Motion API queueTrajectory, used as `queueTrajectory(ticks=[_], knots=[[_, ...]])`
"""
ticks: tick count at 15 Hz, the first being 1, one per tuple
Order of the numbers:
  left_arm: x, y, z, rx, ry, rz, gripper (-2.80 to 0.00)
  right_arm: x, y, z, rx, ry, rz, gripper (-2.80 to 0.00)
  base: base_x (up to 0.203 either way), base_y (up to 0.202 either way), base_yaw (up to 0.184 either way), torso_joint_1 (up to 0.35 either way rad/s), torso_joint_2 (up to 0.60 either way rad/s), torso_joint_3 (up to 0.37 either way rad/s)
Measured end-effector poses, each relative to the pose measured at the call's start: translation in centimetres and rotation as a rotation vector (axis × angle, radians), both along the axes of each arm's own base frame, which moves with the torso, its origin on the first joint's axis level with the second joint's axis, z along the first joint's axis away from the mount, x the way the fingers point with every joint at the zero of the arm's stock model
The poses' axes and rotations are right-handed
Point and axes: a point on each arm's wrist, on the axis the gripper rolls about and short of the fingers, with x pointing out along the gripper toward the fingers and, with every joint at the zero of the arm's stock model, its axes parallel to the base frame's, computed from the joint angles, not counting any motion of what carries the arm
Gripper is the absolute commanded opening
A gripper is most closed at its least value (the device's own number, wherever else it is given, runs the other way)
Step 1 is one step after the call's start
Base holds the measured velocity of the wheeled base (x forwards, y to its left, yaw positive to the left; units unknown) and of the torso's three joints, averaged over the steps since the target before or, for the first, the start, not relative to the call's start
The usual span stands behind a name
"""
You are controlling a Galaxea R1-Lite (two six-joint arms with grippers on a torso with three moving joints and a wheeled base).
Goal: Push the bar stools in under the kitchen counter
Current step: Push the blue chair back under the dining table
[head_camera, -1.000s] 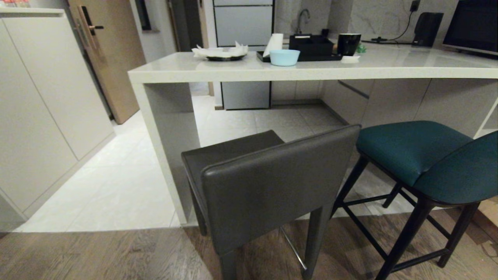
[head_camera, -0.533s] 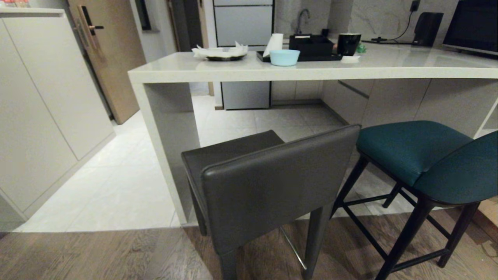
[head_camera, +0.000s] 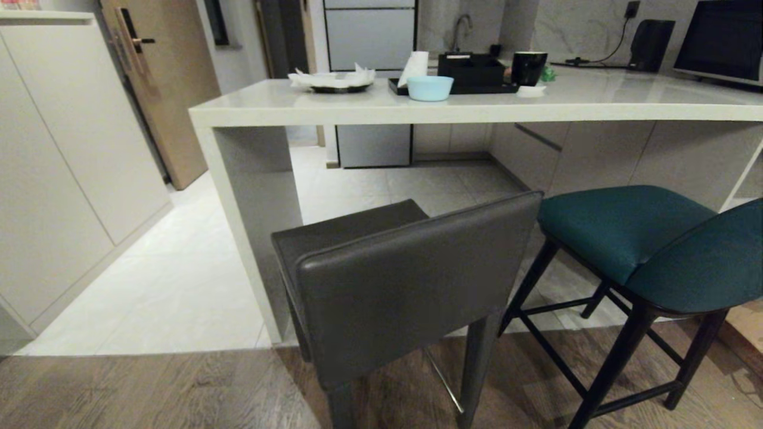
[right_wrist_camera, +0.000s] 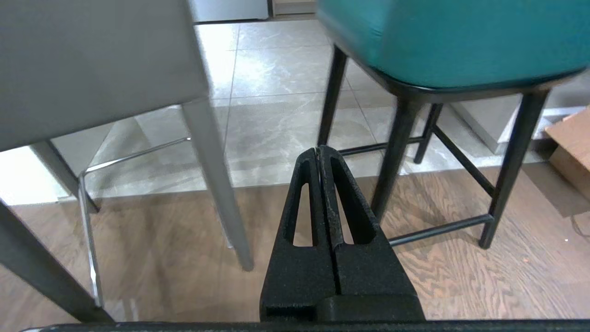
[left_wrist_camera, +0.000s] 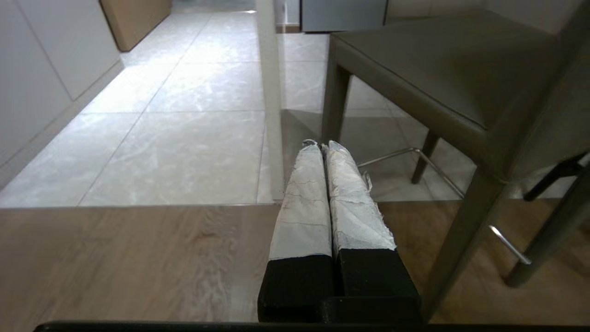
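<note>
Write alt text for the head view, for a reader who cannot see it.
Two bar stools stand pulled out from a kitchen counter: a grey-brown leather stool with a boxy back near the counter's slab side panel, and a teal stool with thin black legs to its right. On the counter sit a light blue bowl, a black tray and a black mug.

You see a grey stool (head_camera: 405, 286) in smooth matt leather, a teal stool (head_camera: 626, 229) in soft matt upholstery on black legs, a polished speckled stone tabletop (head_camera: 596, 98), and glossy tile meeting grained wood floor (head_camera: 149, 387).
</note>
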Motion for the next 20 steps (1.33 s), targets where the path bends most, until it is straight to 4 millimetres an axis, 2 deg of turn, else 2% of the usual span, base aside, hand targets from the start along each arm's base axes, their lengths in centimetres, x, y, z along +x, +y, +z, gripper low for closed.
queueTrajectory(ticks=[20], knots=[[0.00, 0.00, -0.01, -0.002, 0.001, -0.001, -2.80, 0.00, 0.00, 0.00, -0.001, 0.000, -0.001, -2.80, 0.000, -0.196, 0.002, 0.002, 0.00, 0.003]])
